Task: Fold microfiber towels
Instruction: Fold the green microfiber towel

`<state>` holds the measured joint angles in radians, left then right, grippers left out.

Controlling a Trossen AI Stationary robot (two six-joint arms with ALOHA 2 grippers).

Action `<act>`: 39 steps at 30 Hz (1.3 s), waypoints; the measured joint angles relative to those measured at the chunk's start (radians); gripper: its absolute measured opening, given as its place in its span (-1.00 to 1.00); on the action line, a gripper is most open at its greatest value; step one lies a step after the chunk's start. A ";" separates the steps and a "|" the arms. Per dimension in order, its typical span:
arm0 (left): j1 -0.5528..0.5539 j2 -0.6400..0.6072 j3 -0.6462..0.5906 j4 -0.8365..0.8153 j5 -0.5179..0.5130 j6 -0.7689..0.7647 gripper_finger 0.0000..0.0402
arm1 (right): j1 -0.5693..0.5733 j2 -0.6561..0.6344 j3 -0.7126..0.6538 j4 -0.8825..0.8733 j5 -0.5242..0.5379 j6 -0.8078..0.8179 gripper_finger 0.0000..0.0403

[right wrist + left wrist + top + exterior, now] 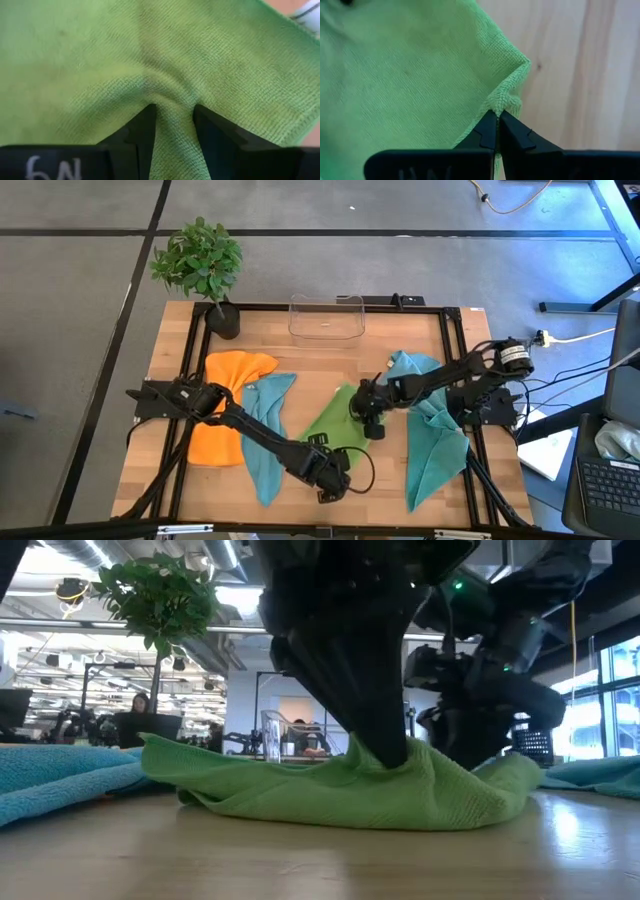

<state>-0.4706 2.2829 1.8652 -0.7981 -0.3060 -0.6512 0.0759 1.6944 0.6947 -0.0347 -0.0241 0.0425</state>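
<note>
Some writing shows on the right gripper. On the wooden desk (320, 350), an orange towel (225, 410) lies at 9 o'clock, a teal one (265, 435) beside it, and a clear bin (326, 317) stands at 12. Centre, the left gripper (496, 116) has its jaws closed on the green towel's (335, 425) corner; the right gripper (175, 115) pinches a fold of it, jaws part-open. Another teal towel (432, 445) lies at 3.

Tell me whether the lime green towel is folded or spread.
Neither: the lime green towel lies bunched on the table, pinched by the left claw and the right claw.
</note>
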 joint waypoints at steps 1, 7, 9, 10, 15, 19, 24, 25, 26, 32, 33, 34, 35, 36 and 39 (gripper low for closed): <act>0.004 0.000 0.000 0.000 -0.006 0.005 -0.98 | -0.008 0.006 0.000 0.017 0.000 -0.013 -0.29; 0.045 0.000 0.000 0.000 0.010 0.059 -0.98 | -0.049 0.020 0.012 0.089 -0.001 -0.050 -0.29; 0.060 0.000 0.000 0.000 0.009 0.059 -0.95 | -0.061 0.023 0.028 0.081 0.001 -0.056 -0.29; 0.066 0.000 0.000 0.000 0.009 0.059 -0.93 | -0.065 0.025 0.037 0.074 0.004 -0.063 -0.29; 0.079 0.000 0.000 0.022 -0.006 0.094 -0.86 | -0.070 0.070 0.093 0.059 0.009 -0.076 -0.29; 0.085 0.000 0.000 0.064 0.002 0.187 -0.81 | -0.070 0.112 0.125 0.062 0.026 -0.103 -0.29; 0.085 -0.005 0.000 0.068 0.002 0.199 -0.76 | -0.070 0.083 0.129 0.030 0.031 -0.117 -0.29; 0.083 -0.006 0.001 0.068 0.003 0.208 -0.75 | -0.070 0.065 0.125 0.016 0.035 -0.123 -0.29; 0.081 -0.008 0.001 0.068 0.003 0.215 -0.75 | -0.069 0.047 0.125 0.013 0.035 -0.126 -0.29; 0.054 -0.037 0.002 0.054 -0.010 0.244 -0.74 | -0.039 -0.108 0.128 -0.114 0.037 -0.140 -0.29; 0.049 -0.041 0.002 0.058 -0.027 0.243 -0.74 | -0.022 -0.130 0.127 -0.135 0.037 -0.149 -0.29; 0.045 -0.048 0.002 0.059 -0.046 0.243 -0.74 | -0.003 -0.153 0.128 -0.163 0.036 -0.153 -0.29; 0.041 -0.056 0.002 0.049 -0.062 0.243 -0.74 | 0.020 -0.173 0.128 -0.193 0.036 -0.154 -0.29; 0.037 -0.062 0.002 0.050 -0.074 0.243 -0.74 | 0.048 -0.187 0.128 -0.206 0.034 -0.152 -0.29; 0.025 -0.083 0.002 0.053 -0.092 0.242 -0.74 | 0.141 -0.206 0.128 -0.230 0.033 -0.122 -0.29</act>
<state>-0.4458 2.2002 1.8671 -0.7448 -0.3978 -0.4090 0.2168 1.4883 0.8230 -0.2643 0.0086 -0.0798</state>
